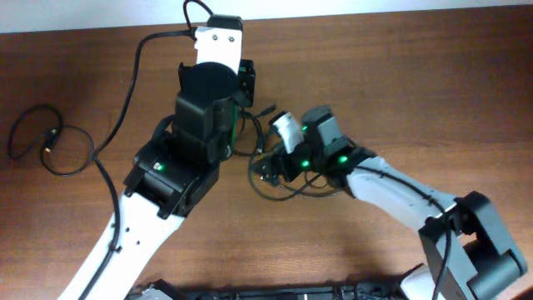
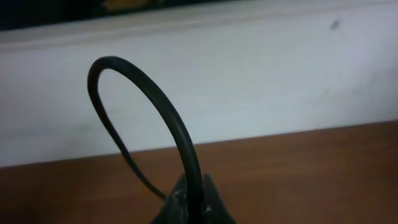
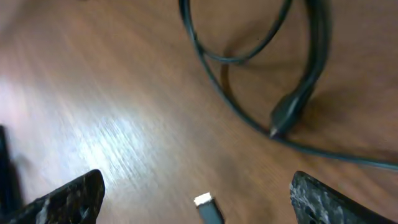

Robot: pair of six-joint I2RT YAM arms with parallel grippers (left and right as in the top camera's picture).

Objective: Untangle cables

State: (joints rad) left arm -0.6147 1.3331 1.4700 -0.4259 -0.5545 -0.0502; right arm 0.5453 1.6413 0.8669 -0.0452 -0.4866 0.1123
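Brown wood-grain table (image 1: 400,83) carried the whole work area, with a pale wall (image 2: 280,74) behind its far edge. At mid-table lay the tangle of cables (image 1: 275,192): thin black loops crossing one another. In the right wrist view, one loop (image 3: 249,53) of the tangle curved across the top of the frame. A dark plug head (image 3: 287,113) rested on the wood just beside that loop, and a silvery plug tip (image 3: 207,202) lay nearer the camera. A separate looped cable (image 1: 52,140) lay flat on the table, well apart to the left of the tangle. Over the tangle the right gripper (image 3: 196,180) stood with its fingers spread wide. Only wood and the silvery plug tip showed in the gap, and it had hold of nothing. At the tangle's far-left side the left gripper (image 2: 193,190) was pinched fully closed on a cable strand (image 2: 158,102). The strand rose from the pinch in a tall arch and dropped back toward the table. Whether that strand ran on into the tangle could not be determined from the left wrist view.
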